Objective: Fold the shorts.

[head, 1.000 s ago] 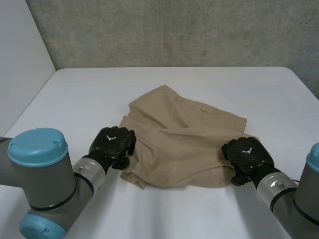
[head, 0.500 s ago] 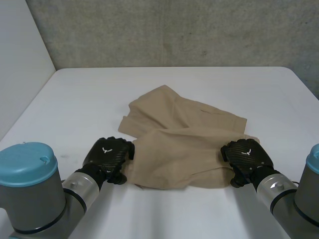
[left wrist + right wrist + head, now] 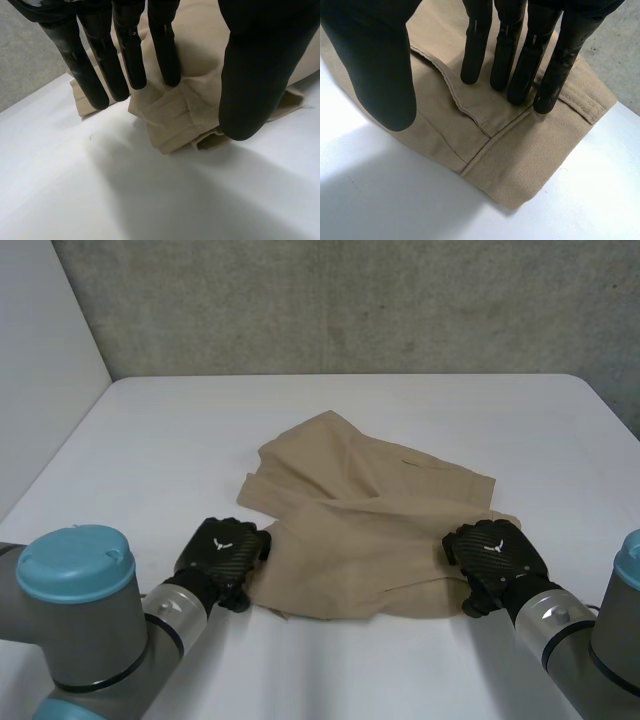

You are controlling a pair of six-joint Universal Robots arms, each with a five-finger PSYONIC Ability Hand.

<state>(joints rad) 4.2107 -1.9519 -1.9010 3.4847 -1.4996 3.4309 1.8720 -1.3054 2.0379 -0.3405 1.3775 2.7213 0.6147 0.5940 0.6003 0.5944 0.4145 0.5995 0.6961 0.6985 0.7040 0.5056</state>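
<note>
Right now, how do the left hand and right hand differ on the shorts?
Left hand is at the shorts' near left corner, right hand at the near right. Cloth under the left hand is bunched in layers; under the right hand it lies flat. Both are open, pinching nothing.

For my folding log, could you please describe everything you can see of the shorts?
The shorts are tan twill-like cloth with stitched seams and hems. They lie rumpled, partly folded over themselves, on the white table. The left hand rests at their near left corner, the right hand at their near right corner, both with fingers straight.
</note>
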